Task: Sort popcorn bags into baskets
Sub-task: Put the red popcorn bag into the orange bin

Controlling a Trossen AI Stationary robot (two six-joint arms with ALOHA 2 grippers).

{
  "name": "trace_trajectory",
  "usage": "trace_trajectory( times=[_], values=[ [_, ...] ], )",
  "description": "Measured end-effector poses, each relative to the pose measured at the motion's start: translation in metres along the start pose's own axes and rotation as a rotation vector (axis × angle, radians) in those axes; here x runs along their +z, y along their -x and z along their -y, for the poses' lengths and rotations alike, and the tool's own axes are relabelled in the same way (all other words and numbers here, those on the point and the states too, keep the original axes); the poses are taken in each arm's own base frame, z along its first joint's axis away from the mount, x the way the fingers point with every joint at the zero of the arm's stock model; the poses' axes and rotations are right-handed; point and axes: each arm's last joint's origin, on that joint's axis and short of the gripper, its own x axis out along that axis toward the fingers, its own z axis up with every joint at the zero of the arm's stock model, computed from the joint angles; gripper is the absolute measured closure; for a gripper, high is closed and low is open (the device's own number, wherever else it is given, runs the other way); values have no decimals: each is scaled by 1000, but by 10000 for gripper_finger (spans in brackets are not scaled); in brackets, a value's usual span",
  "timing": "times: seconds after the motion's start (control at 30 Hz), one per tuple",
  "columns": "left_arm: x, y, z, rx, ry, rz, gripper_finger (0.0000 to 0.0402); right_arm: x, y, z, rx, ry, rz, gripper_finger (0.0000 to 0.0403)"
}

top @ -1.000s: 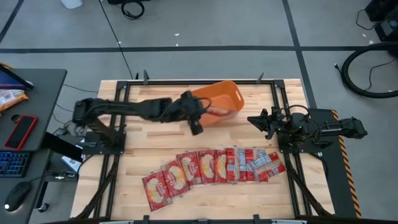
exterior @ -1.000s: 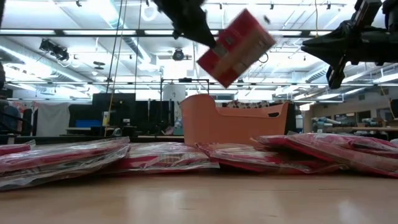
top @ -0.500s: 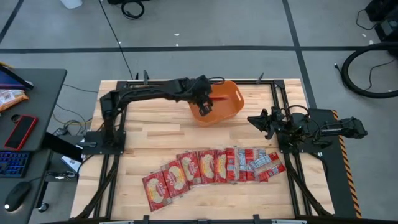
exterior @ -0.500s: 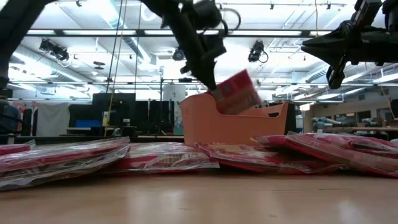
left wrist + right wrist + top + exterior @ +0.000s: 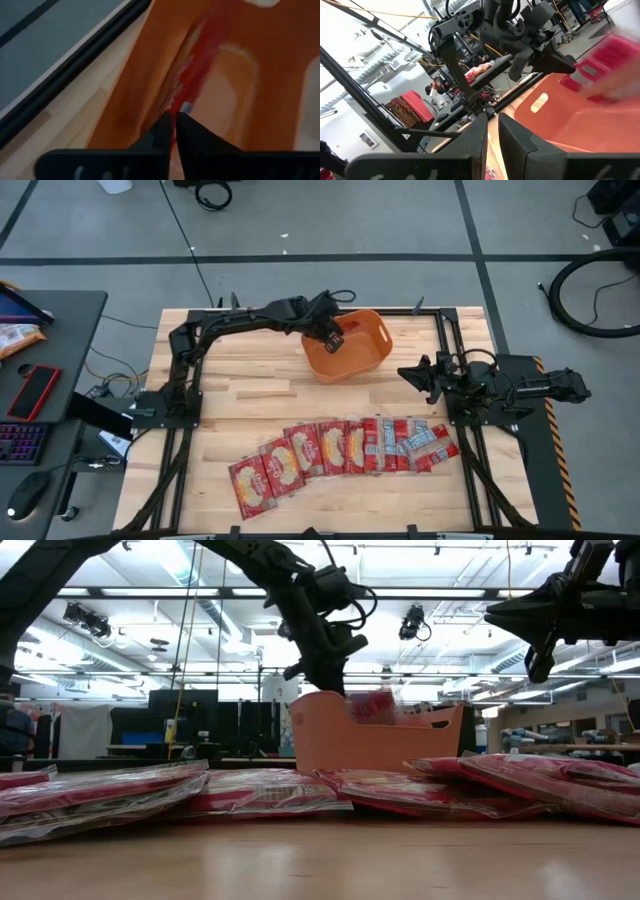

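A red popcorn bag (image 5: 372, 705) is just above the rim inside the orange basket (image 5: 366, 352), at the far side of the table (image 5: 245, 405). From the low view I see it blurred between the basket walls, and I cannot tell if it is free or pinched. The left gripper (image 5: 333, 338) stands over the left part of the basket, its fingers pointing down into it. In the left wrist view the two fingers are almost together, with only a thin gap, and the red packet lies straight in front of them along the orange wall. If they hold its edge, I cannot tell.

The other popcorn bags (image 5: 340, 450) lie in a row at the near side of the table, overlapping each other, long sides running away from the front edge. The row lies well apart from the left gripper. The right gripper (image 5: 408, 373) hovers beside the basket, nearer to the narrow packets at the right end; its fingers look close together.
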Motion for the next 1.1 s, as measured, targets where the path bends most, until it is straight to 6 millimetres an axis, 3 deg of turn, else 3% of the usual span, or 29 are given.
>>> trace_trajectory(
  times=[0.17,0.33,0.53,0.67,0.9,1.1],
  values=[
    [0,3,16,-43,-53,42,310,0,0,0,-1,0,0,351],
    [-6,24,53,-181,-361,92,280,0,0,0,-1,0,0,351],
    [-43,40,127,-221,-833,142,279,0,0,0,-1,0,0,351],
    [-75,27,165,-149,-974,130,279,0,0,0,-1,0,0,351],
    [-117,14,203,-136,-1061,93,278,0,0,0,-1,0,0,351],
    [-133,25,221,-164,-1220,115,278,0,0,0,-1,0,0,351]
  ],
)
